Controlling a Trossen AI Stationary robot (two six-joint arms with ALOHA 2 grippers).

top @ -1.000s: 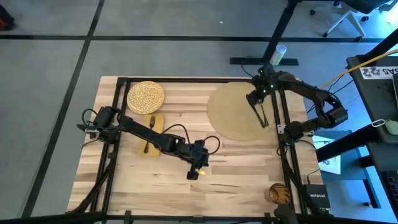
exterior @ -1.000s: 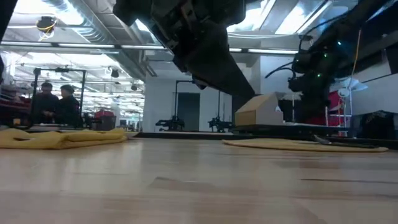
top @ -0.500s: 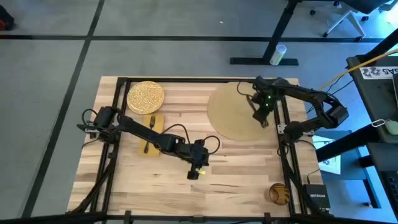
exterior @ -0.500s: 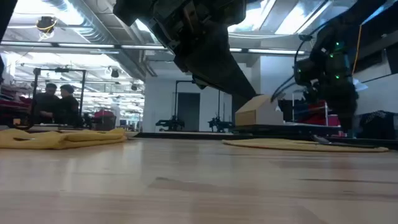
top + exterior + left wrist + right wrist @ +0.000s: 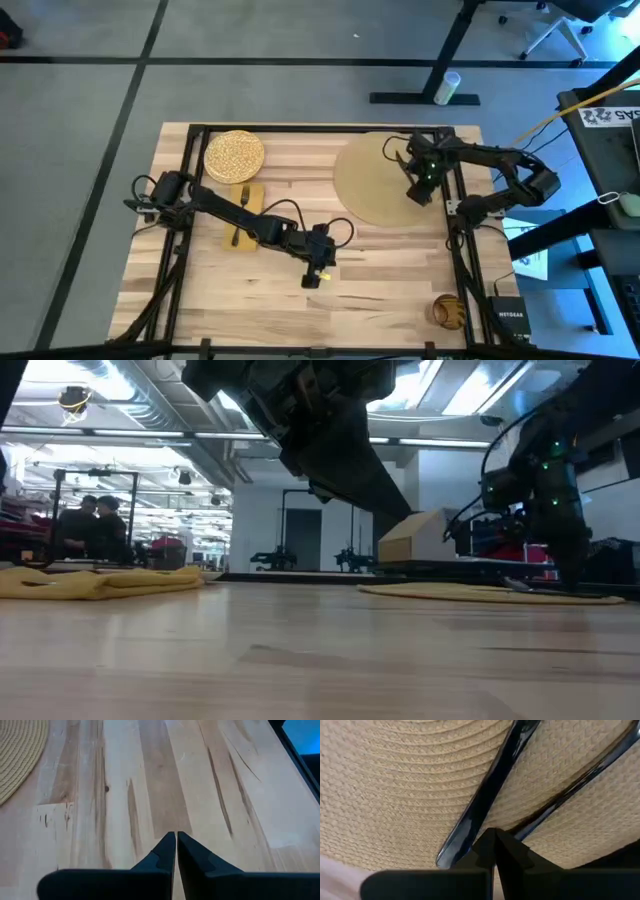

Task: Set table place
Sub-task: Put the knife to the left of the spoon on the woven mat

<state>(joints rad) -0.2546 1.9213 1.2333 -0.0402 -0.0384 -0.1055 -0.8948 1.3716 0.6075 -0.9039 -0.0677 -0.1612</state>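
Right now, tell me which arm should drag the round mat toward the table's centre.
Right. The right gripper is down on the mat at its right side, fingers shut. The left gripper sits shut over bare table, away from the mat.

We read little here; in the high view a dark box (image 5: 512, 318) on the table's (image 5: 380, 290) right front corner bears white lettering that looks like "NETGEAR"; at the upper right, a white sheet (image 5: 612, 116) on a dark stand carries bold marks, but we cannot make out the letters; we find no readable text in the low view or either wrist view.
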